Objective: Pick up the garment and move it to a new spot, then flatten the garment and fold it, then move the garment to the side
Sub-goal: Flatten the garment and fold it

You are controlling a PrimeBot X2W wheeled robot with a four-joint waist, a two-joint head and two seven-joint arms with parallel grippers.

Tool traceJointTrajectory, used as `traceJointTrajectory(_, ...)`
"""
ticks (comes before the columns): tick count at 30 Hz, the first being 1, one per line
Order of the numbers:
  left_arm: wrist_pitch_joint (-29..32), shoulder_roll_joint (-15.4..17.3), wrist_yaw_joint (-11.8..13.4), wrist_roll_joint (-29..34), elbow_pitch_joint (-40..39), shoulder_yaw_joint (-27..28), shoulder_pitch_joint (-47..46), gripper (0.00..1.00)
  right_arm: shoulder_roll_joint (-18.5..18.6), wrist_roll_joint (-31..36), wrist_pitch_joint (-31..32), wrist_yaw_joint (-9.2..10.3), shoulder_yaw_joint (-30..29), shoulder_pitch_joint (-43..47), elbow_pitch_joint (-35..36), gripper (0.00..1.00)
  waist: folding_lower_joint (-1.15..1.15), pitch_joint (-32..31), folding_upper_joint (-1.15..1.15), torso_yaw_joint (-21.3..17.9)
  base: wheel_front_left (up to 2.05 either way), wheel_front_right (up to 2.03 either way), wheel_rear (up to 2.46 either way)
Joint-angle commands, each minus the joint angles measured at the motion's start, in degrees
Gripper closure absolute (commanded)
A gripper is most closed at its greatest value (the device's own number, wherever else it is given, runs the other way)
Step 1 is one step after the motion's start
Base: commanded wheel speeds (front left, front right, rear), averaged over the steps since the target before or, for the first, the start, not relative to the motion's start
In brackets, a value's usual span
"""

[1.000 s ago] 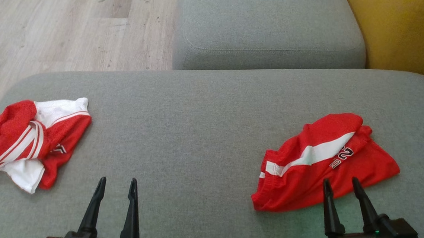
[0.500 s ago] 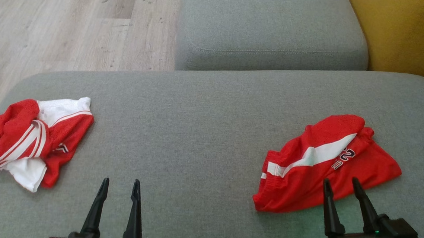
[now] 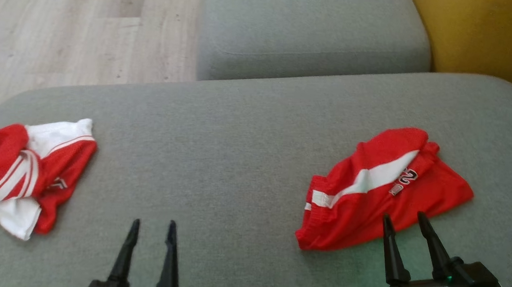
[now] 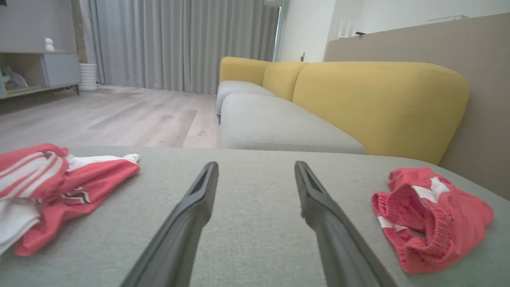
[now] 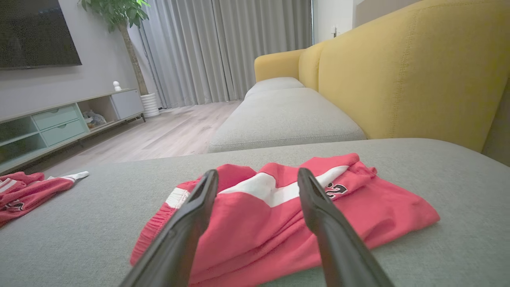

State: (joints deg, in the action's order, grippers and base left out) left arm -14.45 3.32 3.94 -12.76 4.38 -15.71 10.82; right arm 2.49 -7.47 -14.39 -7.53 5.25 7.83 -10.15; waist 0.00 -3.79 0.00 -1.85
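Two crumpled red-and-white garments lie on the grey sofa seat point(image 3: 237, 160). One, a garment with a white stripe and dark lettering point(image 3: 383, 188), is at the right. My right gripper point(image 3: 404, 215) stands open at its near edge, fingertips just over the cloth; in the right wrist view the gripper point(image 5: 257, 171) points along that garment point(image 5: 279, 223). The other garment point(image 3: 24, 172) lies at the far left. My left gripper point(image 3: 153, 223) is open over bare cushion to its right, holding nothing. The left wrist view shows the gripper point(image 4: 255, 164) between both garments point(image 4: 59, 187) point(image 4: 430, 215).
A second grey seat cushion point(image 3: 309, 30) lies beyond the one I work on, with the yellow backrest point(image 3: 489, 33) to the right. Wooden floor point(image 3: 66, 26) drops off past the far-left edge. Bare cushion spans the space between the two garments.
The head camera has shifted, so the whole scene sits a little further left. My left gripper has edged slightly right and lower. Both grippers stay open; the garments have not moved.
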Motion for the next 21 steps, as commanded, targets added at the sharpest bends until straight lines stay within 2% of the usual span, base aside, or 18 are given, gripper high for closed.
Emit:
traceJointTrajectory(1, -0.54, -0.44, -0.72, -1.61, -1.02, -0.04, -4.2, 0.0, 0.39, 0.49, -0.61, 0.04, 1.62, -2.32, 2.25, 0.0, 0.0, 0.94, 0.0, -1.51, 0.0, 0.0, 0.0)
traceJointTrajectory(7, -0.55, -0.44, -2.71, -8.7, 2.34, -4.79, -8.5, 0.0, 0.52, 0.96, -0.61, 0.04, 1.95, -3.23, 2.64, 0.0, 0.0, 2.49, 0.0, -4.54, 0.0, 0.0, 0.0)
traceJointTrajectory(13, 0.03, -0.44, -6.28, -20.71, 8.72, -12.42, -15.26, 0.0, 0.91, 0.94, -0.61, 0.04, 2.61, -4.27, 3.28, 0.0, 0.0, 4.51, 0.0, -7.99, 0.0, 0.0, 0.0)
traceJointTrajectory(21, 7.99, -0.44, -9.65, -32.14, 14.11, -19.9, -23.33, 0.0, 1.33, 0.81, -0.61, 0.04, 3.24, -5.65, 3.59, 0.0, 0.0, 7.13, 0.0, -11.83, 0.0, 0.0, 0.0)
